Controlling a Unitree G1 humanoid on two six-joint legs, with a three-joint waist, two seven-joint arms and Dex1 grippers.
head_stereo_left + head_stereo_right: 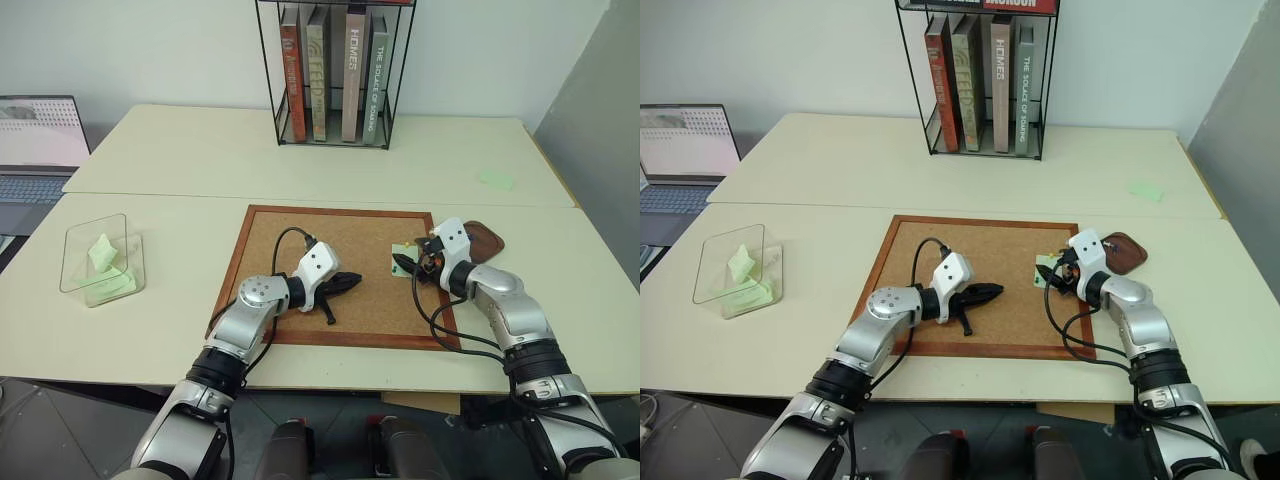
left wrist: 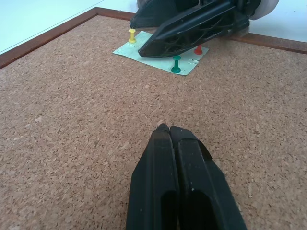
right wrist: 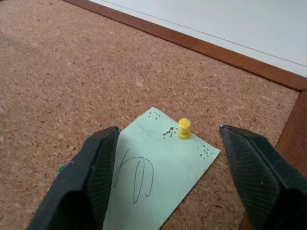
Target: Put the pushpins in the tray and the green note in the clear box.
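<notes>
Fingers of the right gripper [image 3: 168,177] stand wide apart over the green note [image 3: 158,172], one to either side of it, holding nothing. The note lies flat on the corkboard [image 1: 345,270], near its right frame, with a pen scribble on its face and pin marks near its corners. A yellow pushpin [image 3: 183,128] stands upright in the note's far edge, between the two fingers and a little beyond their tips. In the left wrist view the right gripper hangs low across the note, and under it two more pins stand upright in the paper: a green pushpin [image 2: 176,63] at the nearer edge and a red pushpin [image 2: 198,49] just behind the gripper's finger.

The left gripper [image 2: 168,129] has its fingers pressed together, empty, its tips close above bare cork near the middle of the board, pointing toward the note and well apart from it.

Just beyond the board's right edge, beside the right gripper, sits the tray [image 1: 487,240], partly hidden by the arm. The clear box [image 1: 95,262] stands on the table [image 1: 180,170] far to the left of the board, well away from both grippers, with crumpled pale green papers [image 1: 105,255] inside it. Another small green slip [image 1: 496,179] lies on the table's far right side.
</notes>
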